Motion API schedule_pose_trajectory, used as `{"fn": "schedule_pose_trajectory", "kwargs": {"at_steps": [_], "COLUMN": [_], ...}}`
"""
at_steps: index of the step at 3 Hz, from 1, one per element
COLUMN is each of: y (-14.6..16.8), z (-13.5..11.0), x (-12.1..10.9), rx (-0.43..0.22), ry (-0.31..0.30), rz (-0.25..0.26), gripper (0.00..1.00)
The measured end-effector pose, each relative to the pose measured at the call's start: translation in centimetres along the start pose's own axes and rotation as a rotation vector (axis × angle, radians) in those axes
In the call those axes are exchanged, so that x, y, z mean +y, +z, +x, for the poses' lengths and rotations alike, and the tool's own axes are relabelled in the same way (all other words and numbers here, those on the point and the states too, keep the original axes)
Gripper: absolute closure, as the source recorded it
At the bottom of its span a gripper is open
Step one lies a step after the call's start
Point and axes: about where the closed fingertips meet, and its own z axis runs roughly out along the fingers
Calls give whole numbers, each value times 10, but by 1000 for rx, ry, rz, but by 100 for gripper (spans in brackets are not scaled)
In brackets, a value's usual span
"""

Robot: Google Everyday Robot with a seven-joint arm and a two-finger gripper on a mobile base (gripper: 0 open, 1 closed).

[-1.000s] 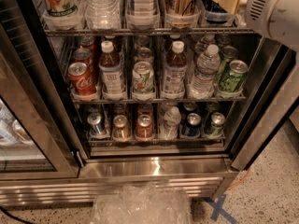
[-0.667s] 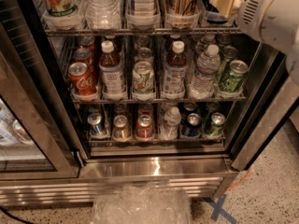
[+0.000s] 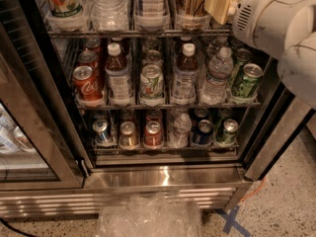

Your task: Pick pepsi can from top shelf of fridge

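— Gripper (image 3: 220, 7) has shifted left and slightly down; it now sits at the right end of the top shelf (image 3: 123, 33) in the fridge (image 3: 163, 177).
— Open or closed?
— Cannot tell from here.
— Where is the pepsi can?
— It looks to be the blue can on the bottom shelf, right of centre.

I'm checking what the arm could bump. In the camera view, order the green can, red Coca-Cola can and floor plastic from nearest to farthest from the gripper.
The gripper is at the upper right, level with the top shelf.
1. Green can: middle shelf, right end.
2. Red Coca-Cola can: middle shelf, left end.
3. Crinkled plastic: on the floor, bottom centre.
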Motion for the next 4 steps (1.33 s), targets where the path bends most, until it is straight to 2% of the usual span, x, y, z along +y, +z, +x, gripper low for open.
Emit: {"fn": "schedule_pose_trajectory", "kwargs": {"at_steps": [1,3,4], "y": [9,16,23], "z": [2,-9,-14], "x": [-9,-38,-43], "rx": [-1,-20,-39], "ry": [1,-11,-20], "rz": [9,78,107], "gripper": [37,39,39]}}
